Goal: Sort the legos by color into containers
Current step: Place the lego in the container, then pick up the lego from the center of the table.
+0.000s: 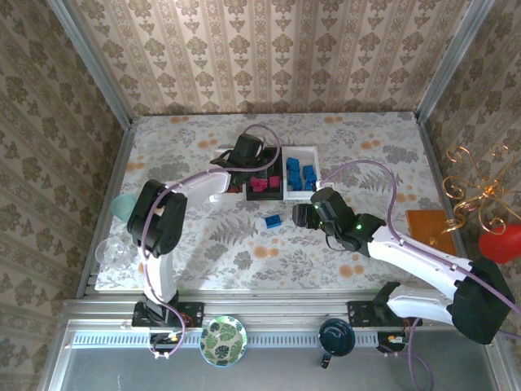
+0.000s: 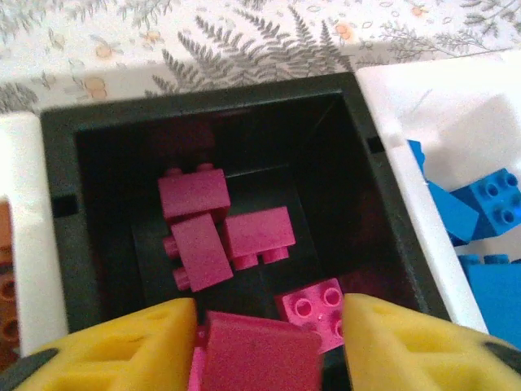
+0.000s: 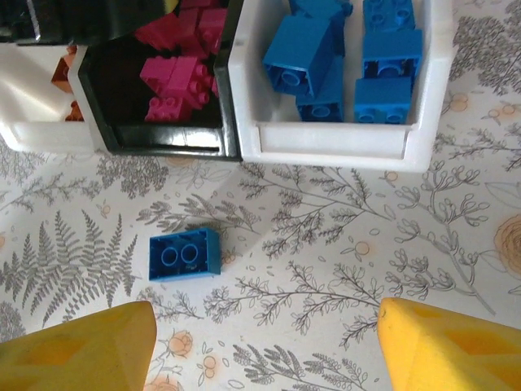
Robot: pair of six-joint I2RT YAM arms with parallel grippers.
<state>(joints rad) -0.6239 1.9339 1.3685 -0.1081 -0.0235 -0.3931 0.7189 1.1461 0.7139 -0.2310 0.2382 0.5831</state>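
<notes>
Here's the floral-patterned table [image 1: 366,138], with the row of three joined shallow plastic trays [image 1: 313,151] sitting mid-table within reach of both arms. The sort looks nearly finished, and each tray has its own colour. The white tray on the right [image 3: 330,142] holds blue plastic bricks [image 3: 326,57]. The black middle tray [image 2: 57,212] holds bright pink bricks [image 2: 216,236]. The white tray on the left [image 3: 32,134] shows orange-brown bricks [image 3: 63,73] at its edge.

Now the arms. The left gripper [image 2: 269,305] hangs right over the black tray, which is where pink belongs, and a pink brick [image 2: 260,350] sits between its yellow fingers [image 2: 122,350]. The jaws stand a touch wider than that brick, with a sliver of gap at one finger. I read that as a drop-off rather than a firm grip, though I can't tell if the other finger touches it.

Over to the right gripper [image 3: 267,308]. It's spread wide, holding nothing, and hovering above bare cloth just short of the trays. That's a sensible spot, because a single loose blue brick [image 3: 185,254] lies hollow underside up on the table ahead of its fingers, towards the left one. It's just in front of the black tray and near the blue tray it belongs in. My guess is this arm lines up on it next, and it will need to shift across to centre the brick between the jaws.
</notes>
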